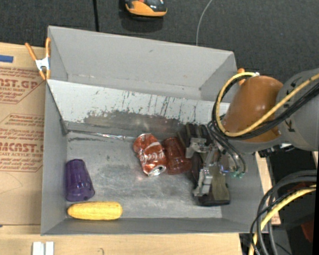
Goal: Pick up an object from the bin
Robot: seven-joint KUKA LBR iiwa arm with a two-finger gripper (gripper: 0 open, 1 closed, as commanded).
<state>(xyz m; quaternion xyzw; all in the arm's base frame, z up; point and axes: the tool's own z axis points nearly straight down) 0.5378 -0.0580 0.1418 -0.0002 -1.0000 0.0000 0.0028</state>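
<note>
Gripper (pixel 204 173) sits low at view-right of bin (pixel 124 83), just beside brown can (pixel 175 155); crushed red can (pixel 150 154) next along. Opening: can't tell. Suggest: centre over brown can, grip across width w/o shoving red one

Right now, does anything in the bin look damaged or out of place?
Yes. The red drink can in the middle of the bin is crushed and dented, lying on its side against a dark red-brown item beside the gripper. The purple cup at the left seems to lie on its side too.
</note>
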